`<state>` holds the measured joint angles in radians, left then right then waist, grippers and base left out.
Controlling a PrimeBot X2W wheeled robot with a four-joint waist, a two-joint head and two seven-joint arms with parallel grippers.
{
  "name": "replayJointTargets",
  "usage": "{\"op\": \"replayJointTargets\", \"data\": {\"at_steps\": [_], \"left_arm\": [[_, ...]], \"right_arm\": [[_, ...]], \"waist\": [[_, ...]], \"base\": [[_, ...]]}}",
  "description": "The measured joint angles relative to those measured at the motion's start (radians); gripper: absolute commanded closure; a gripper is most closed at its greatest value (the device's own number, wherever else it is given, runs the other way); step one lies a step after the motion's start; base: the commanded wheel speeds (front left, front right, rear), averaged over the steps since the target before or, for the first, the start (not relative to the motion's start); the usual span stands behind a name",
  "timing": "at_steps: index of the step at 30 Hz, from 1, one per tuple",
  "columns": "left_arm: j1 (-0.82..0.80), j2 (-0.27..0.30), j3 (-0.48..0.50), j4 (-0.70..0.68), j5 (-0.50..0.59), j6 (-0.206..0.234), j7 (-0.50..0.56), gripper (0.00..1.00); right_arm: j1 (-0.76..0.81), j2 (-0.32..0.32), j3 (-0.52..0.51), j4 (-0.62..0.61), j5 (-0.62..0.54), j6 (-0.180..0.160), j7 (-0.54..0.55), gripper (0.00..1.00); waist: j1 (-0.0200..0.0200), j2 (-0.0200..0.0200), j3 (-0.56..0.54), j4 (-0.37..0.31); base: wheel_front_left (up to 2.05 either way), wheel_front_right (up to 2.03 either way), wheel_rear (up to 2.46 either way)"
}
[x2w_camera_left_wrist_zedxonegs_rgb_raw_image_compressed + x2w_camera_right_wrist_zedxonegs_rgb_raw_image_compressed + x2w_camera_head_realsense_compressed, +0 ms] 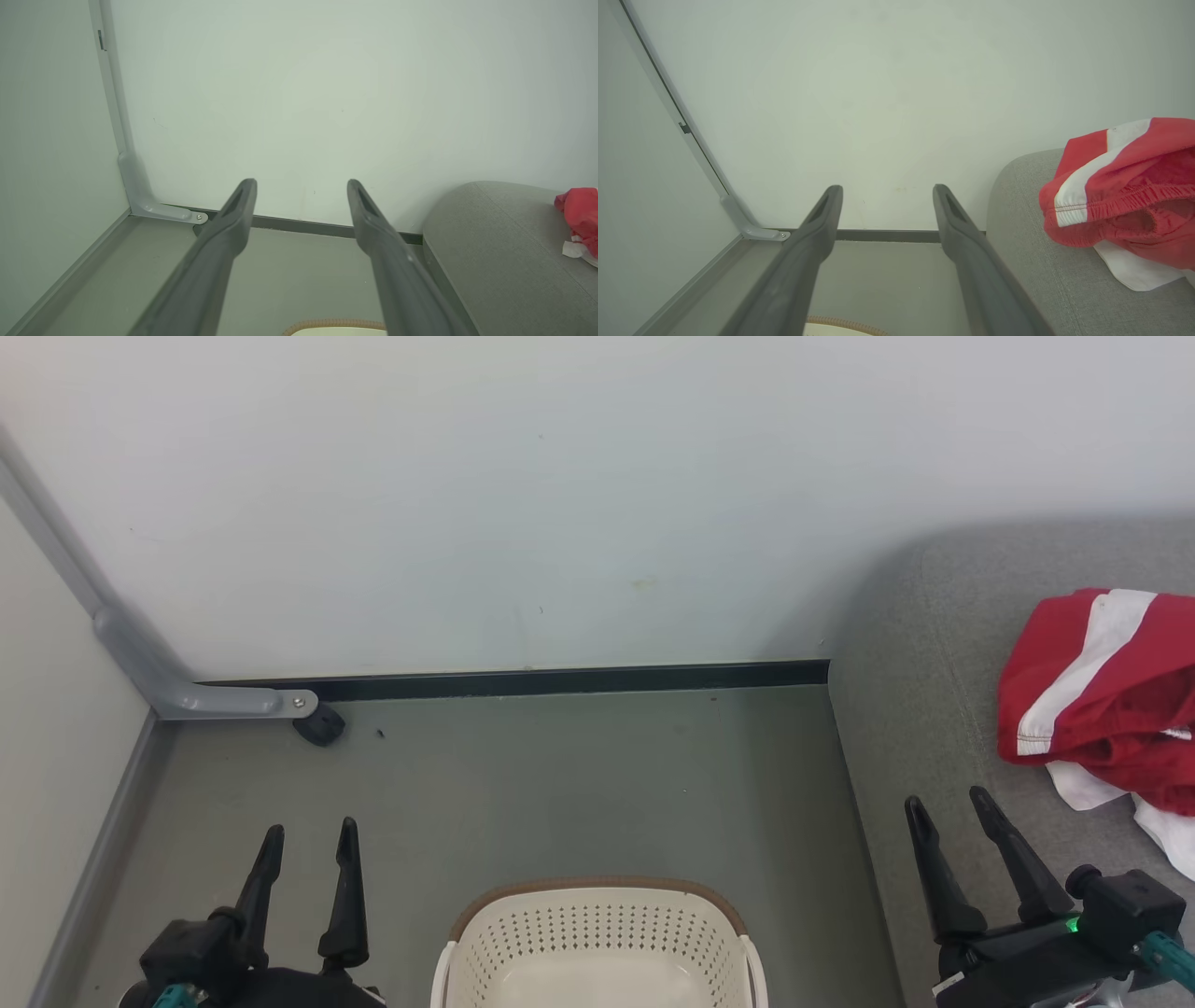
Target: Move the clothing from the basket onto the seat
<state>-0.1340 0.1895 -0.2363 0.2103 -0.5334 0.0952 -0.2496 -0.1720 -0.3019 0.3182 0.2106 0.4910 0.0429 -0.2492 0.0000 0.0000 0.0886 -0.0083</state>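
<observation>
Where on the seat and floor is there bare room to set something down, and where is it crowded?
Bare: the seat strip between its left edge and the clothing; the floor between the skirting, the basket rim and the seat. Crowded: the seat's right side, under the clothing.

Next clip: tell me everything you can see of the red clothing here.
The clothing is a crumpled heap of soft red fabric with a broad white stripe, and white panels poke out beneath it. The right wrist view shows a gathered elastic band and a stitched hem. It lies on the grey seat, near its rounded corner, and the picture's edge cuts part of it off. Nothing else is seen touching it.
</observation>
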Motion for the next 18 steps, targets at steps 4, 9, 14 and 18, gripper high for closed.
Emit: {"op": "replayJointTargets", "data": {"at_steps": [4, 9, 14, 18], "left_arm": [[0.0, -0.002, 0.006, 0.0, 0.006, -0.008, 0.0, 0.0], [0.0, -0.007, 0.013, 0.0, 0.01, -0.016, 0.0, 0.0], [0.0, -0.014, 0.026, 0.0, 0.035, -0.018, 0.0, 0.0], [0.0, -0.022, 0.031, 0.001, 0.037, -0.026, 0.0, 0.0]], "right_arm": [[0.0, 0.005, -0.014, 0.002, -0.008, 0.006, 0.0, 0.0], [0.0, 0.013, -0.024, 0.008, -0.021, 0.012, 0.0, 0.0], [0.0, 0.02, -0.035, 0.015, -0.034, 0.02, 0.0, 0.0], [0.0, 0.029, -0.043, 0.016, -0.043, 0.025, 0.0, 0.0]], "waist": [[0.0, 0.0, 0.002, -0.001], [0.0, 0.0, 0.004, -0.002], [0.0, 0.0, 0.003, -0.003], [0.0, 0.0, 0.001, -0.003]], "base": [[0.0, 0.0, 0.0], [0.0, 0.0, 0.0], [0.0, 0.0, 0.0], [0.0, 0.0, 0.0]]}}
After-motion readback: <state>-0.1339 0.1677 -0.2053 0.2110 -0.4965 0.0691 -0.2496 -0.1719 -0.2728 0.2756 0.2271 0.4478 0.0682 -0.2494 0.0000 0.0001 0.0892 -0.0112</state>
